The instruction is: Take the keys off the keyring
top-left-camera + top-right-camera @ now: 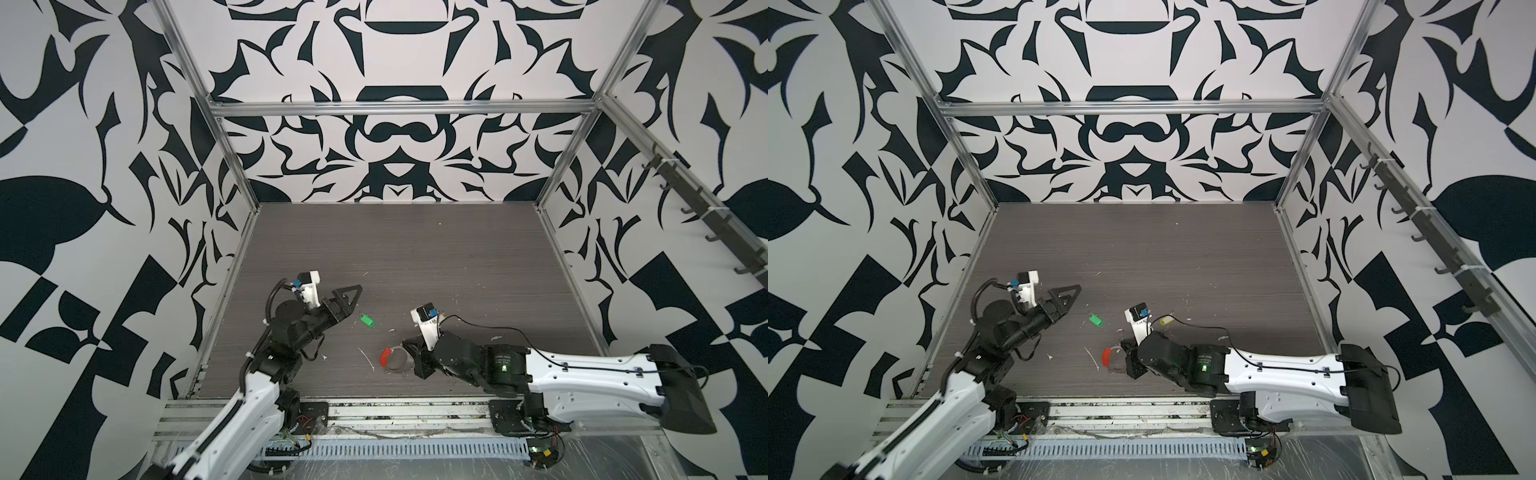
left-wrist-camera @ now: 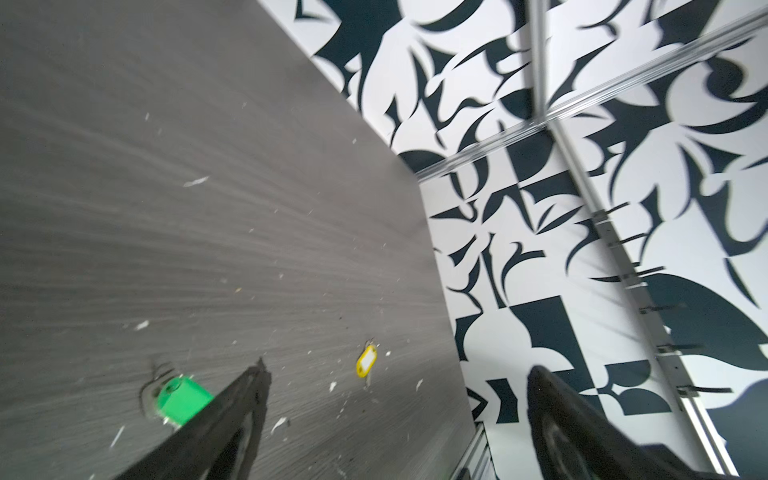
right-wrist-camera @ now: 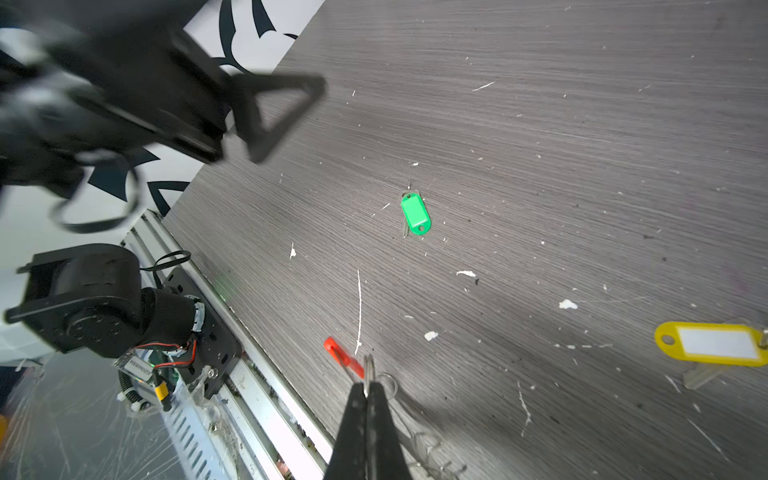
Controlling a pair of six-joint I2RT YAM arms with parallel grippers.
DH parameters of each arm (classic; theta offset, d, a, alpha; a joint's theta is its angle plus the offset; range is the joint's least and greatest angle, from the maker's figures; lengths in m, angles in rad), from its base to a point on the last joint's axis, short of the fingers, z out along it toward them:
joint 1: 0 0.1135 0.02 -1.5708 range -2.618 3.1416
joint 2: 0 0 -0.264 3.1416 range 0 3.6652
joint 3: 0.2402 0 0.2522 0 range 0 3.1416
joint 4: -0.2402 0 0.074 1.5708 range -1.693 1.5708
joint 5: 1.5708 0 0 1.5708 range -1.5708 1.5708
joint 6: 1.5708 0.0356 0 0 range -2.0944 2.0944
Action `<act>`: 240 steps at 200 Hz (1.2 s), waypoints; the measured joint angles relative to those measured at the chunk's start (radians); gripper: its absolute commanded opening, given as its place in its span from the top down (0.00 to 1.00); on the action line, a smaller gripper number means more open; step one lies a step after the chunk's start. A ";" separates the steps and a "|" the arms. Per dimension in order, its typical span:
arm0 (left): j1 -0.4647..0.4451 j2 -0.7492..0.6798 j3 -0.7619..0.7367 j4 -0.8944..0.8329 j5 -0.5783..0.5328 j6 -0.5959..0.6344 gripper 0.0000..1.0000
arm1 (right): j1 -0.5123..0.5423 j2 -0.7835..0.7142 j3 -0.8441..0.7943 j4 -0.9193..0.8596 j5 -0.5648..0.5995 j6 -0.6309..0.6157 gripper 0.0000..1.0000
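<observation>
Right wrist view shows the right gripper (image 3: 369,386) with its two black fingers pressed together on the thin silver wire of the keyring (image 1: 394,368). The ring stands on edge between the tips, and its red sleeve (image 3: 341,354) juts out to one side well above the dark wood-grain tabletop (image 1: 415,257). In both top views the hoop sits near the front edge of the table, right at the tip of that arm. Neither key hangs on it. The green key (image 3: 415,214) lies flat on the table by itself, between the two grippers and well clear of the ring, with its small silver loop beside it. The yellow key (image 3: 712,343), with its white label facing up, lies apart from both; in a top view it rests just beside the right arm's wrist camera mount, on the far side of that arm (image 1: 1163,321). The left gripper (image 1: 351,303) hangs over the table near the green key with its jaws spread wide and nothing between them. The left wrist view is blurred, but it shows the green tag (image 2: 183,399) partly behind one finger (image 2: 249,399). White flecks (image 3: 567,304) are scattered across the tabletop.
</observation>
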 measured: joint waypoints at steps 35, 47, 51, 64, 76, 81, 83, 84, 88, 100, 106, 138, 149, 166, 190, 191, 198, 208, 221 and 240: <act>0.000 -0.225 0.050 -0.212 -0.077 0.056 0.01 | -0.036 0.092 0.036 0.014 0.014 -0.001 1.00; 0.000 -0.264 0.050 -0.272 -0.097 0.067 0.01 | -0.067 0.132 0.047 0.019 0.021 -0.004 1.00; 0.000 -0.274 0.050 -0.293 -0.104 0.070 0.01 | -0.076 0.143 0.049 0.019 0.022 -0.005 1.00; 0.000 -0.301 0.050 -0.342 -0.118 0.076 0.01 | -0.110 0.192 0.058 0.018 0.025 -0.012 1.00; 0.000 -0.316 0.050 -0.372 -0.127 0.080 0.01 | -0.144 0.236 0.063 0.019 0.022 -0.021 1.00; 0.000 -0.321 0.050 -0.384 -0.132 0.081 0.01 | -0.158 0.254 0.064 0.019 0.021 -0.026 1.00; 0.000 -0.323 0.050 -0.387 -0.133 0.082 0.01 | -0.163 0.261 0.064 0.020 0.020 -0.028 1.00; 0.000 -0.323 0.050 -0.389 -0.133 0.082 0.01 | -0.165 0.263 0.064 0.020 0.020 -0.029 1.00; 0.000 -0.325 0.050 -0.396 -0.136 0.084 0.01 | -0.176 0.277 0.064 0.021 0.020 -0.032 1.00; 0.000 -0.329 0.050 -0.417 -0.142 0.089 0.01 | -0.204 0.307 0.064 0.023 0.018 -0.046 1.00; 0.000 -0.330 0.051 -0.426 -0.144 0.092 0.01 | -0.216 0.319 0.067 0.024 0.018 -0.053 1.00; 0.000 -0.330 0.051 -0.449 -0.151 0.096 0.01 | -0.291 0.386 0.109 0.033 0.011 -0.085 1.00; 0.000 -0.330 0.051 -0.452 -0.151 0.096 0.01 | -0.310 0.411 0.129 0.039 0.008 -0.097 1.00; 0.000 -0.330 0.051 -0.452 -0.151 0.096 0.01 | -0.330 0.441 0.149 0.044 0.011 -0.113 0.92; 0.000 -0.328 0.051 -0.452 -0.151 0.096 0.01 | -0.342 0.449 0.157 0.049 0.016 -0.139 0.30; 0.000 -0.328 0.051 -0.452 -0.151 0.096 0.01 | -0.342 0.448 0.157 0.049 0.016 -0.136 0.28; 0.000 -0.327 0.051 -0.452 -0.151 0.096 0.01 | -0.343 0.441 0.158 0.050 0.017 -0.140 0.20; 0.000 -0.323 0.051 -0.451 -0.151 0.097 0.01 | -0.343 0.425 0.158 0.048 0.019 -0.150 0.14; 0.000 -0.313 0.051 -0.449 -0.151 0.098 0.01 | -0.343 0.385 0.158 0.048 0.024 -0.165 0.13; 0.000 -0.283 0.060 -0.439 -0.158 0.102 0.01 | -0.343 0.296 0.156 0.048 0.036 -0.177 0.13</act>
